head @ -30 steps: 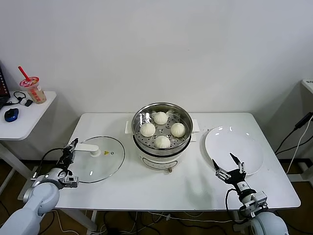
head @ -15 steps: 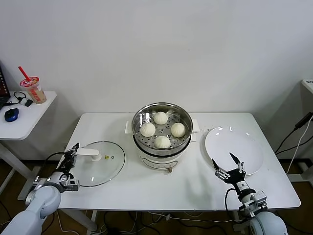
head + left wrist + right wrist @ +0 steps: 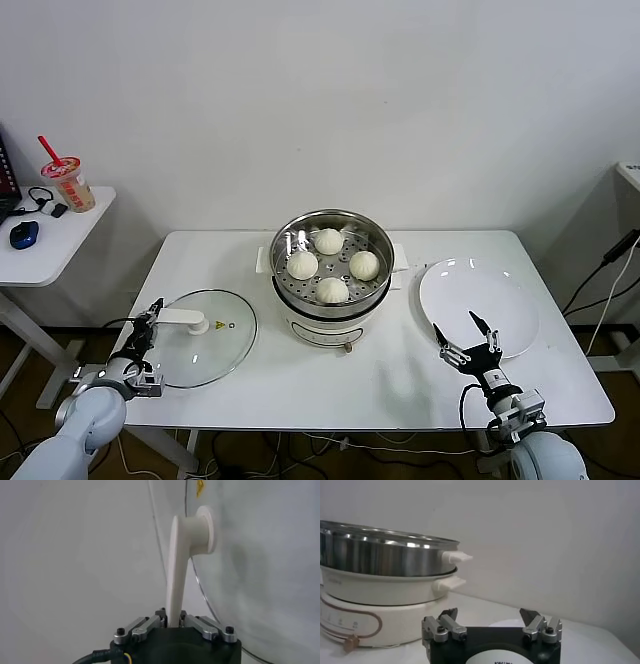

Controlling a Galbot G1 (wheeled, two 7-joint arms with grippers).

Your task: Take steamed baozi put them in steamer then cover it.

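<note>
All four steamed baozi (image 3: 331,267) already sit on the perforated tray inside the steamer (image 3: 290,303), which stands mid-table, slightly toward the far side. Loading looks done; covering step in hand.

Glass lid (image 3: 205,340) lies flat on the table (image 3: 380,385), left of the steamer and just apart from it, white handle (image 3: 184,319) pointing toward the left edge. Left claw (image 3: 148,325) is at the near-left table corner, clenched on the tip of that handle; the left wrist view shows the flat handle (image 3: 178,575) running straight into the pinched fingers (image 3: 145,625). Lid not yet lifted as far as I can tell, rim looks to rest on the table.

Right claw (image 3: 470,345) is parked near-right, released with jaws spread wide, holding nothing, just over the near rim of the white plate (image 3: 505,300), which has no buns on it.

Next move, judged: lift the lid clear of the table, carry it right over the steamer, keep it level, centre it on the rim, lower, release. The grip is far out on the handle end, so the lid may sag or swing; needs a slow lift. Must clear the steamer's left side handle (image 3: 263,260) and steel rim on the way.
</note>
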